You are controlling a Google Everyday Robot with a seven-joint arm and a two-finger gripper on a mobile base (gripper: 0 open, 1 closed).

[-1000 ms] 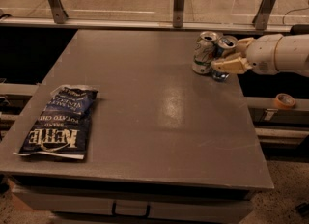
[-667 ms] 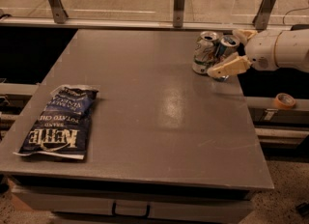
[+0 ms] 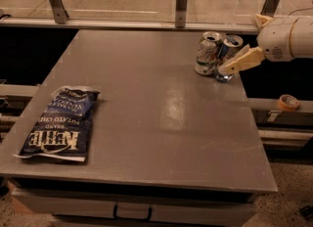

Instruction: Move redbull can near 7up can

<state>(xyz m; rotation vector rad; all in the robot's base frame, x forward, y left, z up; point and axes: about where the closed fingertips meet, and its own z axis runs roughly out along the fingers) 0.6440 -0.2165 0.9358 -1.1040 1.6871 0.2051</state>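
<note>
The redbull can, slim and blue-and-silver, stands upright near the table's far right edge. The 7up can, wider, white with green marks and dented, stands right beside it on its left, touching or nearly touching. My gripper comes in from the right on a white arm. It is open. One cream finger lies across the front of the redbull can's lower part, and the other finger is behind and to the right. Neither finger presses the can.
A dark blue Kettle chip bag lies flat at the table's left front. A glass rail with metal posts runs behind the table. A roll of tape sits on a ledge off the right edge.
My gripper has opened a little wider beside the redbull can and risen slightly. Both cans stay upright in place side by side.
</note>
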